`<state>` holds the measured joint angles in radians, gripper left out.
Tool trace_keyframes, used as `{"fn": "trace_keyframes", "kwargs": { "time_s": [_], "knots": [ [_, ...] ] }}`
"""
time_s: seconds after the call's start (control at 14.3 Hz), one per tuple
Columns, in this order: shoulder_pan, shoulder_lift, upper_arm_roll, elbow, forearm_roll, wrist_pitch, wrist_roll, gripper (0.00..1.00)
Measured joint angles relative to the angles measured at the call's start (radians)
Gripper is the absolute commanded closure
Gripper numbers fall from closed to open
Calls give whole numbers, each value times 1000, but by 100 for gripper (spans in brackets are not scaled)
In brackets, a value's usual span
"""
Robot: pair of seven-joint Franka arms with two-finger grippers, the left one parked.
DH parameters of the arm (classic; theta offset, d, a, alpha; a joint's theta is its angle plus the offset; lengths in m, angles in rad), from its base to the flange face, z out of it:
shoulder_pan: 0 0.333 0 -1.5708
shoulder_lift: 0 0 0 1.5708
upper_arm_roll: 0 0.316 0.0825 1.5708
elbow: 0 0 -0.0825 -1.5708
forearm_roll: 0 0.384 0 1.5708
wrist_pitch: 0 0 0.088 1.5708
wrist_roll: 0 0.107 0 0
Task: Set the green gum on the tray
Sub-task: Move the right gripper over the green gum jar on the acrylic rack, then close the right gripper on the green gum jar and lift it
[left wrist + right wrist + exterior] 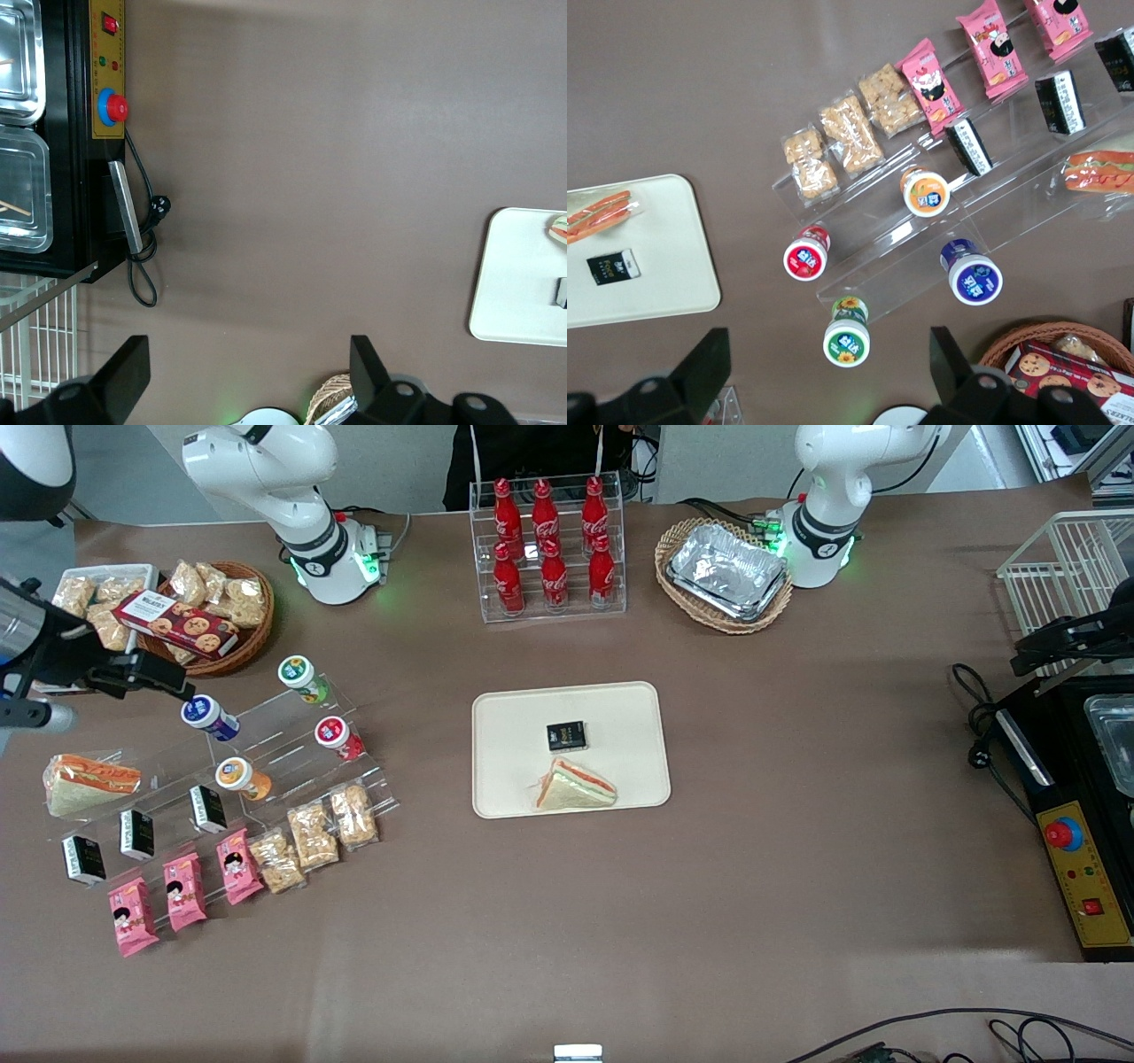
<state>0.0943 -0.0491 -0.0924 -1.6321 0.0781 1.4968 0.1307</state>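
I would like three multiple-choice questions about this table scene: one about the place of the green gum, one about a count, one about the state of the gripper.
1. Where is the green gum?
A. on the tray
B. on the clear stepped stand
C. in the wicker basket

2. How many items lie on the tray?
A. none
B. two
C. four

3. What is the state of the gripper?
A. open, above the gum
B. shut on the gum
C. resting on the tray

Answers: 1 B, it stands on the clear stepped stand beside the other bottles. 2 B, a sandwich and a small black packet. 3 A, the right wrist view shows its fingers spread, with nothing between them.
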Motion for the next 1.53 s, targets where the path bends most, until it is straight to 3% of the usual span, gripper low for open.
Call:
{"fn": "trace_keyframes", "kwargs": {
  "time_s": [0.56, 1.53],
  "knots": [
    [5, -257, 67, -521, 0, 254, 44, 0],
    [36, -332, 91, -908, 0, 512, 78, 0]
  ]
}}
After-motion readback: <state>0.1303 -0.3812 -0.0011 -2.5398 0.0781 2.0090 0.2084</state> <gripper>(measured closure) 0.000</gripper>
